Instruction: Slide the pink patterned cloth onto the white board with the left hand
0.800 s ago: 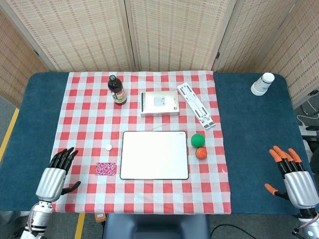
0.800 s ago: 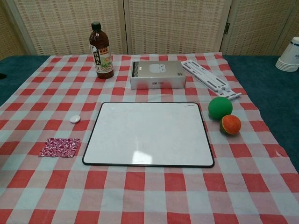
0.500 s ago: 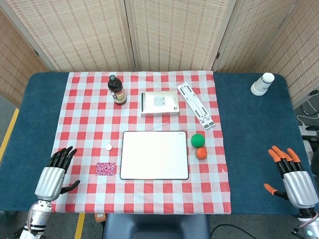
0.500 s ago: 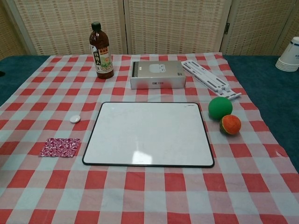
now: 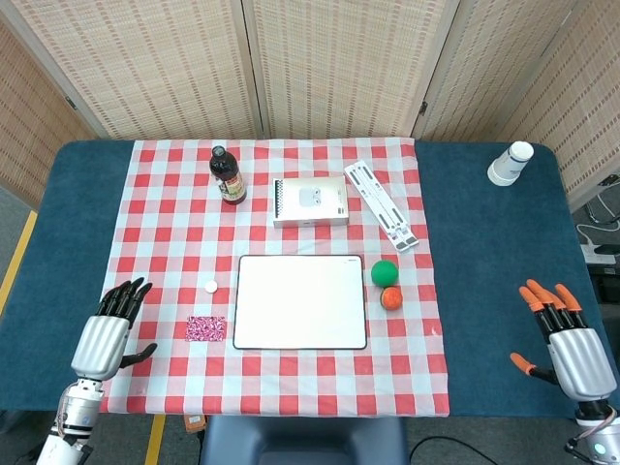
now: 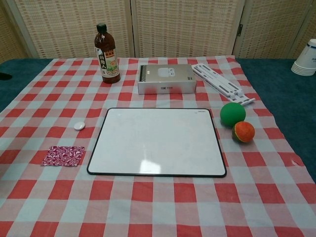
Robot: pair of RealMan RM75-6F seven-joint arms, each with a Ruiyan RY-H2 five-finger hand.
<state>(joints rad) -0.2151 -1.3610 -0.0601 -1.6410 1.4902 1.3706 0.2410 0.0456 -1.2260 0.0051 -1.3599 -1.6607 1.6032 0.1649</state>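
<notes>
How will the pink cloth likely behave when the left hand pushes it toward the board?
The pink cloth lies flat and thin, so it is probably floppy and may bunch rather than slide. It rests on the checked tablecloth, which may drag along. The board's raised dark rim could catch its edge.

Bare checked cloth lies between the left hand [image 5: 108, 334] and the pink patterned cloth [image 5: 205, 328]. Only a narrow gap separates that from the white board [image 5: 301, 301]. A small white cap [image 5: 209, 286] sits just beyond, off that line.
</notes>
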